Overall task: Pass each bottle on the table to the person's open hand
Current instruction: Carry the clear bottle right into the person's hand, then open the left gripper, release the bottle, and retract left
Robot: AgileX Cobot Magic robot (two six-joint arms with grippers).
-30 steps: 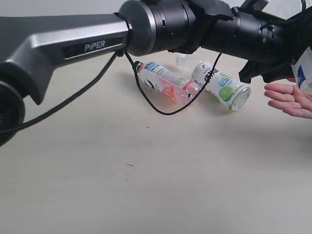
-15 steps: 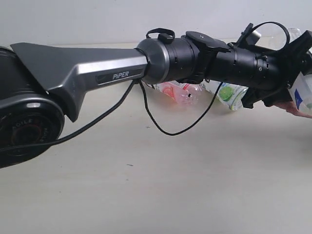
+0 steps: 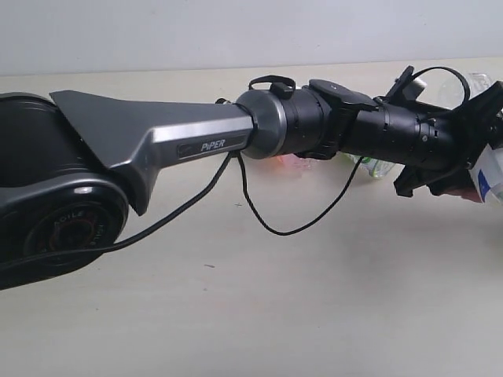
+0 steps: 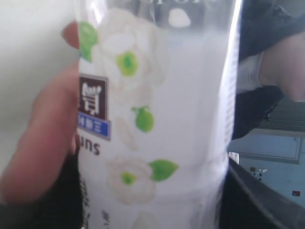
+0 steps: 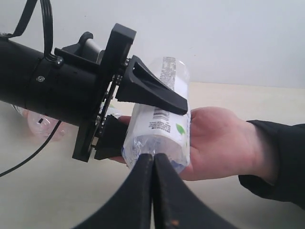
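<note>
My left gripper (image 5: 143,117) is shut on the floral white bottle (image 5: 162,119), one finger (image 5: 152,93) on each side of it. It holds the bottle sideways against the palm of the person's open hand (image 5: 219,143). The left wrist view is filled by this bottle (image 4: 157,119), with the hand's fingers (image 4: 43,143) behind it. In the exterior view the left arm reaches across to the right edge, where the bottle (image 3: 491,177) shows. Behind that arm lie the pink bottle (image 3: 287,161) and the green-lime bottle (image 3: 377,166), mostly hidden. My right gripper (image 5: 153,162) is shut and empty, just short of the held bottle's base.
The left arm's long black forearm (image 3: 377,133) and its loose cable (image 3: 291,228) span the pale table (image 3: 275,314). The person's dark sleeve (image 5: 281,157) enters from the right. A pink bottle (image 5: 40,126) lies on the table behind the left gripper.
The left arm has swung down and further right, bringing the floral bottle onto the person's hand. It now covers most of the two bottles lying on the table. The right gripper stays shut.
</note>
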